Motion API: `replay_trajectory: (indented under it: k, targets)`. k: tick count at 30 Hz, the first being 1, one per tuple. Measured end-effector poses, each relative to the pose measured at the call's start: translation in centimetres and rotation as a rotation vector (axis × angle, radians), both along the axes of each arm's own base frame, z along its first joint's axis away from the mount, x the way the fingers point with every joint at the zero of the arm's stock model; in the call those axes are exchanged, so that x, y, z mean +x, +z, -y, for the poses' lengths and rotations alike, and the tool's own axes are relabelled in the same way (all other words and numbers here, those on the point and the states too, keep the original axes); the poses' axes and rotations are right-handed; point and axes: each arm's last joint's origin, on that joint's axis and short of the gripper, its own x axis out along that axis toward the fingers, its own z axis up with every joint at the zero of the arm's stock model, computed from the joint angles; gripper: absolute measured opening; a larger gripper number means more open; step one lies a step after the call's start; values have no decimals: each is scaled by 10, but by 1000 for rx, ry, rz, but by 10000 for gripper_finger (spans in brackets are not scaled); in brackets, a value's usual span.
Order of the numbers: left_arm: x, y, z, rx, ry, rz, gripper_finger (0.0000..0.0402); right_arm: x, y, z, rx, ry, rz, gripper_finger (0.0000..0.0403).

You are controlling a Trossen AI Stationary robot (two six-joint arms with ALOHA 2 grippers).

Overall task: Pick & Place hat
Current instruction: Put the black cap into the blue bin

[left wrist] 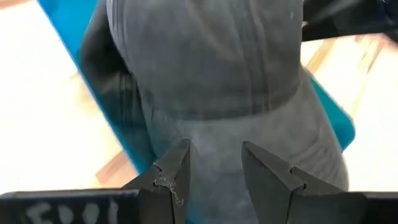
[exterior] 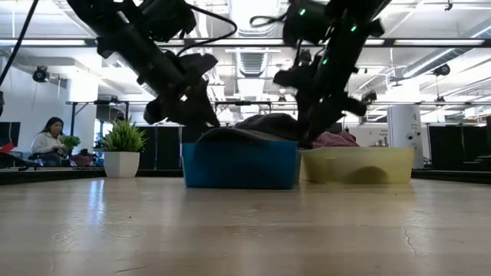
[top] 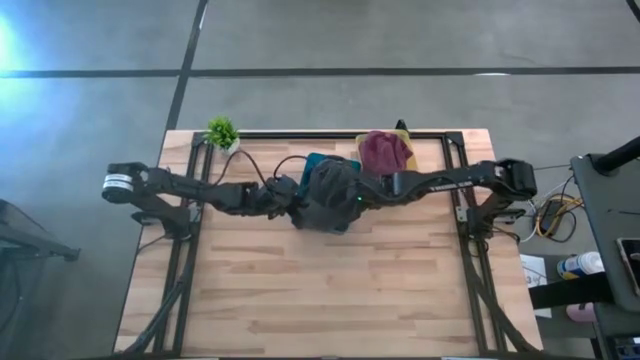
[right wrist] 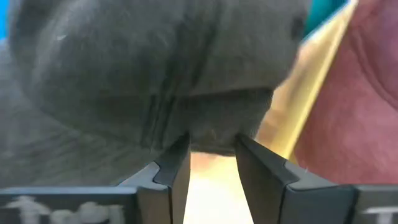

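Wood table (top: 300, 290) | L end effector (left wrist: 214, 168) part-open over grey hat (left wrist: 211, 81) | R end effector (right wrist: 211, 155) part-open at hat edge

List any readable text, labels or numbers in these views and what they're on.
None fully readable.
Left gripper: pale lettering on its body, blurred and cut off by the frame edge.
Right gripper: pale lettering on its body, likewise blurred.
Right arm: small pale marking along the link, too small to read.
Grey hat, blue bin: no text visible.

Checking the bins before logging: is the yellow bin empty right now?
No, the high view shows a maroon hat lying in the yellow bin, beside the blue bin.
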Motion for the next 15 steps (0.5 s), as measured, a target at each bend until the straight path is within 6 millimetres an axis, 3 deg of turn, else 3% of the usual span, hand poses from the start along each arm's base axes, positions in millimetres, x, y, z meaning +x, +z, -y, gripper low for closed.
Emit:
replay_trajectory:
  k: [11, 15]
  targets:
    - [-3, -15, 4, -28, 16, -20, 138, 45, 6, 34, -101, 79, -1, 119]
    - [-2, -18, 6, -31, 15, -20, 138, 62, -8, 40, -77, 105, -49, 120]
